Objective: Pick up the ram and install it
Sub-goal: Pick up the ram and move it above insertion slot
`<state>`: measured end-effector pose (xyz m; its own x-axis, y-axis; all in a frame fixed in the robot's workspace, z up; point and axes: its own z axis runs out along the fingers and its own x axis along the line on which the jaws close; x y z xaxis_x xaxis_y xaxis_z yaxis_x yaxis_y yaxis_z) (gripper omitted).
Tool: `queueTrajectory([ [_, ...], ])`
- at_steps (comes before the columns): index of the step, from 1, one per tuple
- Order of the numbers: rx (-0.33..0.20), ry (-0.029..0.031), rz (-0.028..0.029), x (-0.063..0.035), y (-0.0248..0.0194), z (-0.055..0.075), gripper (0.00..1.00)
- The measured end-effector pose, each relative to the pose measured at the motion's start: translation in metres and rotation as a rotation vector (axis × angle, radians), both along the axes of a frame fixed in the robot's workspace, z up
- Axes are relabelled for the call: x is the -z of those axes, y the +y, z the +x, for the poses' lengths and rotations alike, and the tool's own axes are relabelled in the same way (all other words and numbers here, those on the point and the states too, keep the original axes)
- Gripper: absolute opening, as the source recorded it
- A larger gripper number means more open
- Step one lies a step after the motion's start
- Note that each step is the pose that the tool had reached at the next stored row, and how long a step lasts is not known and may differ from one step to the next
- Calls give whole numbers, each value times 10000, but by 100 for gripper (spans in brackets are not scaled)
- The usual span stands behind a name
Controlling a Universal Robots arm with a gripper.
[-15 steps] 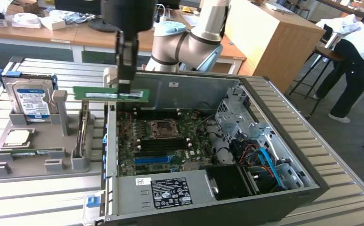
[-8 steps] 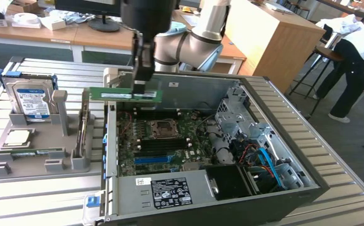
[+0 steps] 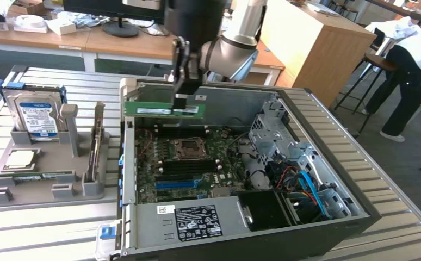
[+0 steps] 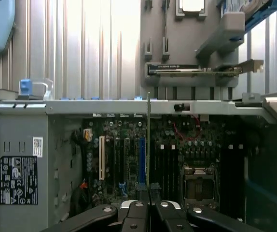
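Observation:
The ram (image 3: 164,109), a long thin green stick with a white label, hangs level in the air above the far part of the open computer case (image 3: 327,157). My gripper (image 3: 180,102) is shut on its top edge from above. In the wrist view the ram (image 4: 148,140) appears edge-on as a thin vertical line rising from between my fingertips (image 4: 148,193), over the motherboard (image 4: 177,159). The motherboard (image 3: 189,163) lies below with its black memory slots (image 3: 189,169) beside the processor socket (image 3: 189,145).
A grey holder tray (image 3: 29,190) at the exterior view's left carries a hard drive (image 3: 36,117), a processor (image 3: 20,159) and a card (image 3: 94,149). The power supply (image 3: 189,217) fills the case's near corner. A person (image 3: 414,70) bends over at the far right.

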<state>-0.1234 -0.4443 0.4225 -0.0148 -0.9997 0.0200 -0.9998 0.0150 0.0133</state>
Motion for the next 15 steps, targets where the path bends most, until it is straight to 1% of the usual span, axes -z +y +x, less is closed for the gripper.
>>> queueTrajectory([
  [15, 0, 0, 0, 0, 0, 601, 11],
])
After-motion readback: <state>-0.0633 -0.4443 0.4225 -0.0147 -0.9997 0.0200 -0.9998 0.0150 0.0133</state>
